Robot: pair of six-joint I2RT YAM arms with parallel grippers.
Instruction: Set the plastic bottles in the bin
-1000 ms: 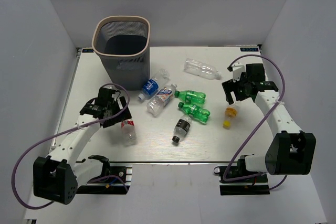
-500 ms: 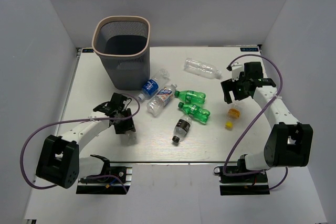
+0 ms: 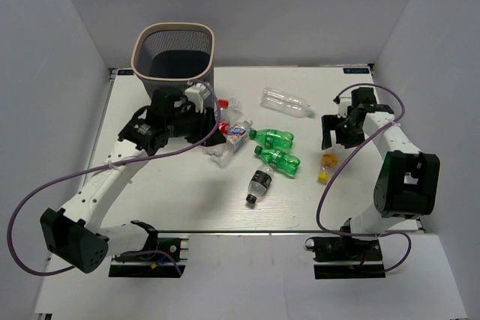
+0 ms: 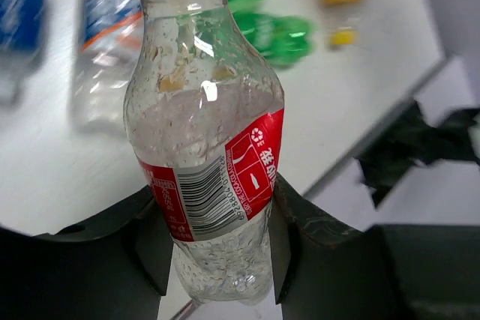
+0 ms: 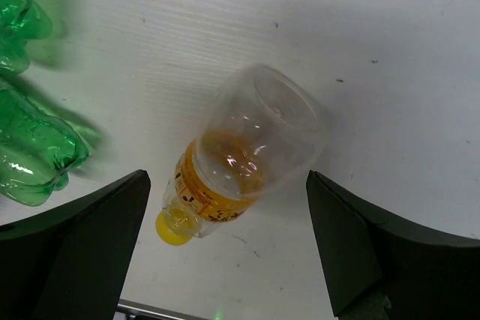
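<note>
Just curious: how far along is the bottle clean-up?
Done: no bottle shows in the bin. In hand: the left gripper is shut on a red-label bottle, raised near the bin; the right gripper hangs open over the orange bottle. Left: that one and at least five others on the table.

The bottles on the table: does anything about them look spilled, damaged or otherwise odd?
Nothing looks spilled on the table. The two green bottles look crumpled and dented. The orange bottle lies on its side and looks empty.
</note>
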